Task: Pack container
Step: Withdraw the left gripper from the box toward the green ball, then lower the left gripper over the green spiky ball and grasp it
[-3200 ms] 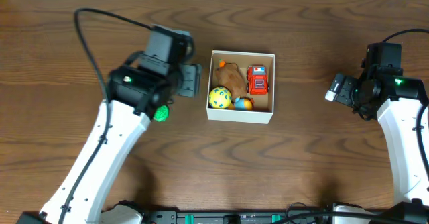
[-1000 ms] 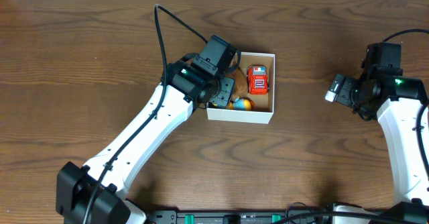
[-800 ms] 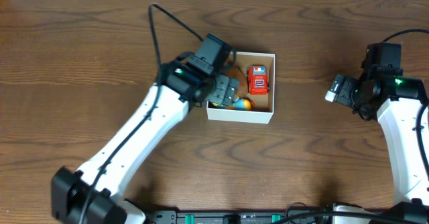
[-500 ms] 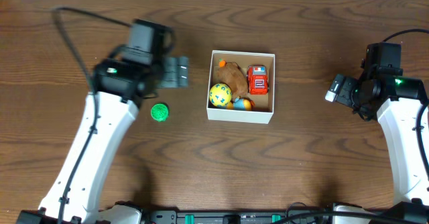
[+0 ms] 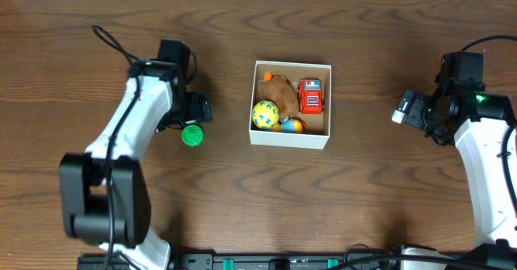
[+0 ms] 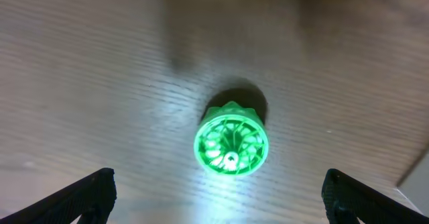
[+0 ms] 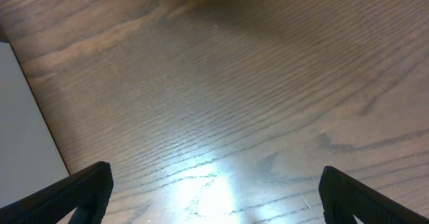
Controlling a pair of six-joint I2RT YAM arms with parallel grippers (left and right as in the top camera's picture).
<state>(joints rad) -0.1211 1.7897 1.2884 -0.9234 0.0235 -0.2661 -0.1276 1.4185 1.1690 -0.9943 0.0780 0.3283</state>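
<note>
- Although most of the packing looks done, the wooden tabletop [image 5: 363,205] carries one toy outside the box, so I judge the task near its end but not finished.
- Near the middle of that surface sits the container [image 5: 289,139], a shallow white-walled box with a tan inside. It is upright, open-topped and closer to the left arm than to the right.
- Left claw [image 6: 226,196]: its fingers stand wide apart with nothing between them, poised above the stray toy.
- Right claw [image 7: 214,194]: fingers likewise spread and empty, over bare wood well to the right of the box.
- Brown plush [image 5: 280,90]: packed, lying in the box's far left part.
- Red car [image 5: 310,96]: packed, just beside the plush on its right.
- Yellow ball [image 5: 264,115]: packed, in the near left corner.
- Orange-and-blue toy [image 5: 292,125]: packed, tucked beside the ball; too small to name.
- Green ribbed toy [image 5: 191,135]: the one piece not yet packed, on the wood left of the box with a clear gap between them. It needs gripping, carrying over and dropping in. Some tan floor shows near the car, so room seems available.
</note>
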